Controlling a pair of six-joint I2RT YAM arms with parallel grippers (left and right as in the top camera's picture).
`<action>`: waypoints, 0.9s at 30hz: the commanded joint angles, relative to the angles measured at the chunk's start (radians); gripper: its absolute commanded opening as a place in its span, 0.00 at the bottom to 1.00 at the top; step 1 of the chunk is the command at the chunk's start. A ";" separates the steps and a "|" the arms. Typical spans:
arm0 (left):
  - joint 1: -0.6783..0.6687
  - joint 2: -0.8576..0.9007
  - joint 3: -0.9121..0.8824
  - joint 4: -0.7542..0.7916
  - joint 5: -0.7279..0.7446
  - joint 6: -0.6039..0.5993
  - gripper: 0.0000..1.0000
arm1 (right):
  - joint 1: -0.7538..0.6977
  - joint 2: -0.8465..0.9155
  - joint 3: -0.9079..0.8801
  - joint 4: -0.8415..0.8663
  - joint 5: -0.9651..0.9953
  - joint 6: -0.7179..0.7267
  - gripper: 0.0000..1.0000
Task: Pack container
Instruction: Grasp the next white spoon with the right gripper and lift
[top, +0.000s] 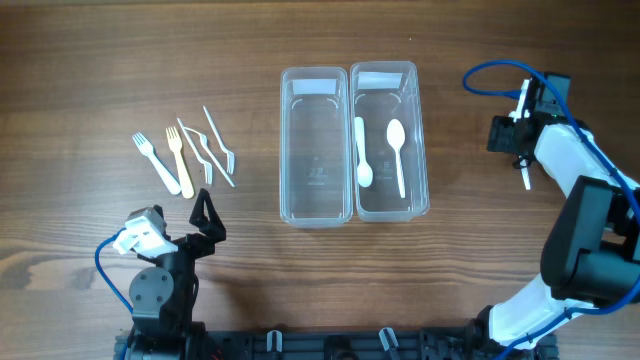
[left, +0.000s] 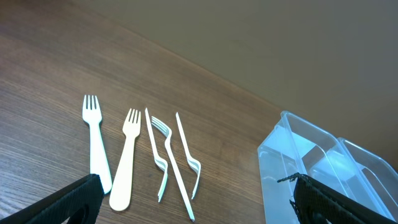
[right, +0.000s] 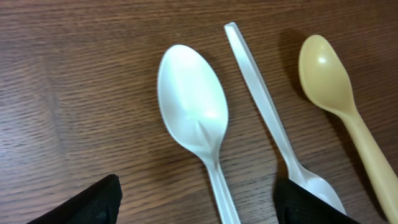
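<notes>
Wooden table (top: 100, 60), spoons (top: 397, 140) lengthwise in container (top: 421, 120)

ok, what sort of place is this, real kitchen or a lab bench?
Probably a robotics lab bench, not a kitchen: a bare wooden table, left arm and right arm mounted at its near edge, and plastic forks and clear containers laid out like test props.

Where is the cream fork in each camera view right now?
Overhead: cream fork at left-centre, just right of the white fork.
Left wrist: cream fork at lower left, again right of the white fork.
Right wrist: not in it.
Shared landmark: the left clear container, in overhead and left wrist.
</notes>
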 joint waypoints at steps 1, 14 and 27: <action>0.009 -0.005 -0.005 0.003 0.009 0.020 1.00 | -0.016 0.042 -0.008 0.005 -0.013 -0.009 0.78; 0.009 -0.005 -0.005 0.003 0.009 0.020 1.00 | -0.017 0.108 -0.008 0.017 -0.099 -0.035 0.56; 0.009 -0.005 -0.005 0.003 0.009 0.020 1.00 | -0.017 0.108 -0.008 0.006 -0.246 0.021 0.04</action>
